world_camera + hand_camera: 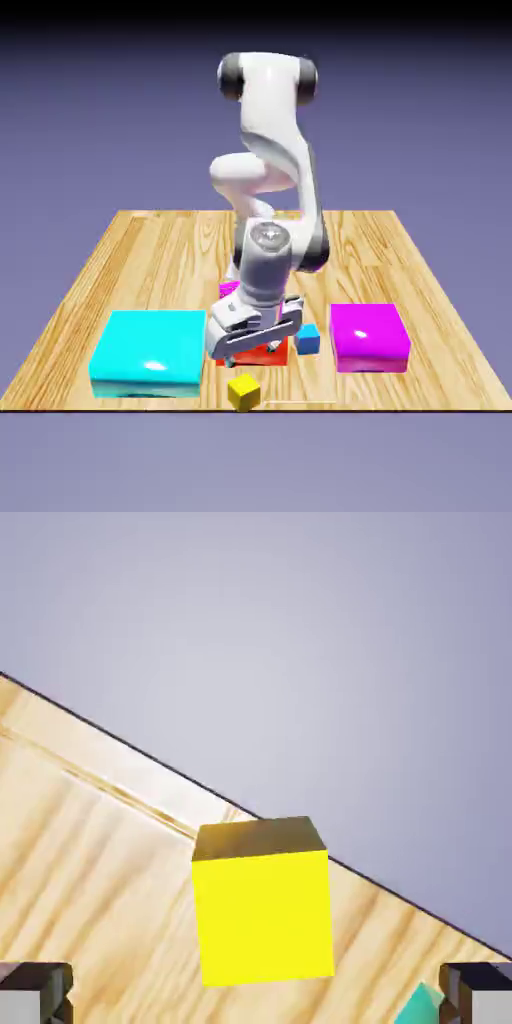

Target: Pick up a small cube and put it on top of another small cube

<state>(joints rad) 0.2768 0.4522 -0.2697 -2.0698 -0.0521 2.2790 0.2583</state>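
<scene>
Yellow cube (244,392) on the desk (440,385), close to the edge farthest from the robot's base; likely the one to lift, blue cube (308,340) a possible seat for it. Flat faces, crisp edges: judged light and stiff, no give under a pinch, not fragile. Smooth sides might slip if caught by a corner. Best hold: two opposite upright faces, about mid-height, pads flat, top left free; a nudge outward could send it off the edge.

Tool (256,992) wide apart, nothing clamped. In the hand view the cube shows between the two tips across the frame, about in the middle, and further up the picture than they are; sides run nearly square to the jaws. Exterior view: tool above desk level, set back toward the base from the cube, not touching it
</scene>
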